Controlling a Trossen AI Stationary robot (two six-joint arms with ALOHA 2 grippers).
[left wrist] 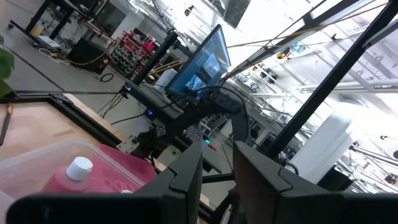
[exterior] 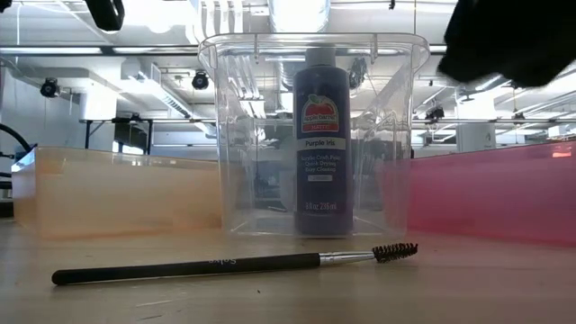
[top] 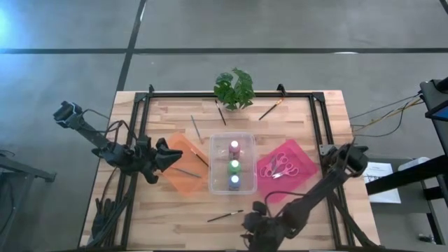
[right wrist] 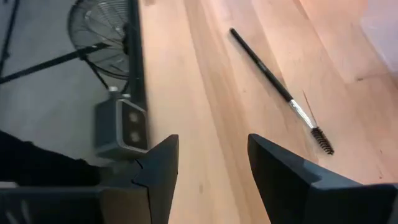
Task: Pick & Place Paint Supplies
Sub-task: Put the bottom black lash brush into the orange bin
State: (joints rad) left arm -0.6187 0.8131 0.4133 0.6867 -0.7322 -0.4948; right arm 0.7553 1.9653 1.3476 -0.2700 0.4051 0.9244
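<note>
My right gripper (top: 257, 225) hangs at the table's six-o'clock edge, fingers spread apart and empty, with bare wood showing between them in my wrist view. The brush (right wrist: 280, 90) I take as my next target lies flat on the wood just toward the table's centre from me, at about eleven o'clock from my gripper in the overhead view, its bristled tip pointing at three o'clock. It sits in front of the clear bin (top: 211, 162), which already holds three paint bottles (top: 234, 165) in a row, between the orange bin (top: 183, 162) and the pink bin (top: 302, 168) where the scissors (top: 278, 166) rest.

I judge the brush light, stiff and thin, lying so low that my fingers must straddle it nearly down to the wood. The round handle may roll or skid away, so I would close across the handle's middle, clear of the delicate bristles.

My left gripper (top: 175, 158) waits over the orange bin at nine o'clock, fingers narrowly parted, nothing visible between them.
</note>
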